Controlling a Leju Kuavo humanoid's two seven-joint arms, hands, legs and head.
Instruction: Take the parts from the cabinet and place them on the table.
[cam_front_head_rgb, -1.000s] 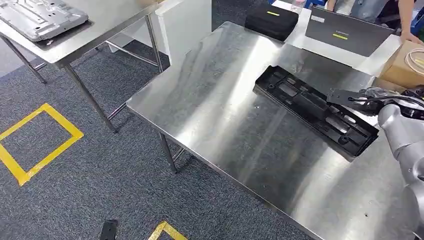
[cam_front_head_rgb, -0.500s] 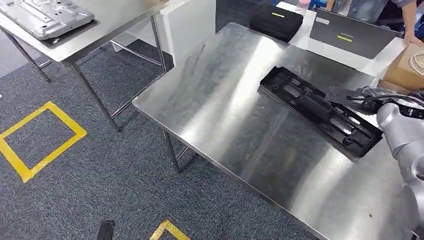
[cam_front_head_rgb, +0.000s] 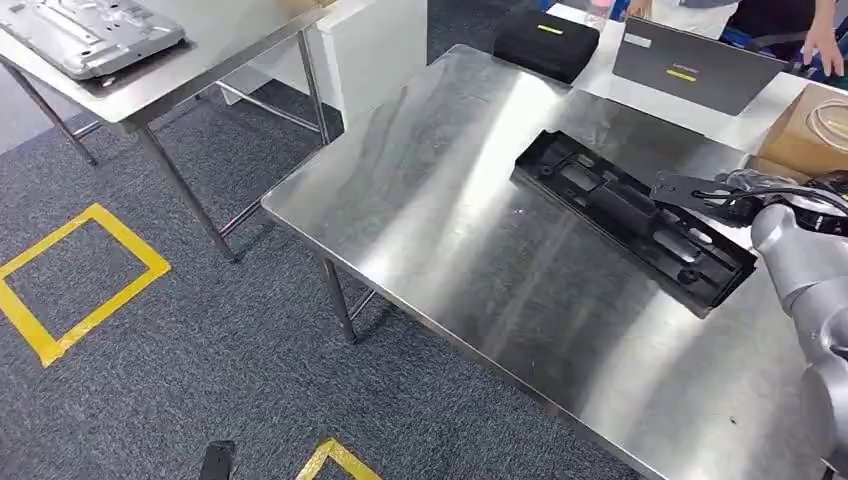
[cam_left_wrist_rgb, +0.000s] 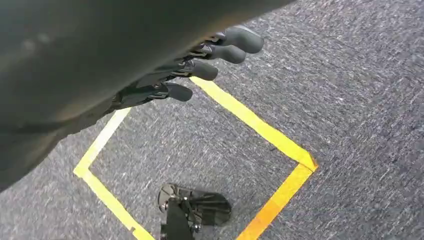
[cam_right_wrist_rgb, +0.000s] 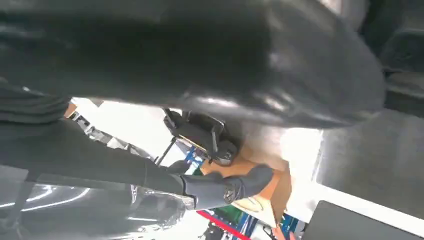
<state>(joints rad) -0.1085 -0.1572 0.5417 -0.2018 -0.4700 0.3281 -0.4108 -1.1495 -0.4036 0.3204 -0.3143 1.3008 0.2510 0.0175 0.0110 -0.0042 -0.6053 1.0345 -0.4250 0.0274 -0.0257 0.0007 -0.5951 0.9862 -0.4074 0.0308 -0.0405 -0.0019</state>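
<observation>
Down low, the robot's left hand (cam_left_wrist_rgb: 200, 60) hangs over the grey carpet, dark fingers (cam_left_wrist_rgb: 240, 40) loosely apart, holding nothing. Up on the shiny steel bench (cam_front_head_rgb: 450, 250), the long black moulded plastic part (cam_front_head_rgb: 630, 220) lies flat toward the far right corner. The right hand (cam_front_head_rgb: 745, 195) sits at its far long edge; whether those fingers grip cannot be told. The part looks stiff and light, likely slippery on steel, so a mid-length rim hold seems best.
</observation>
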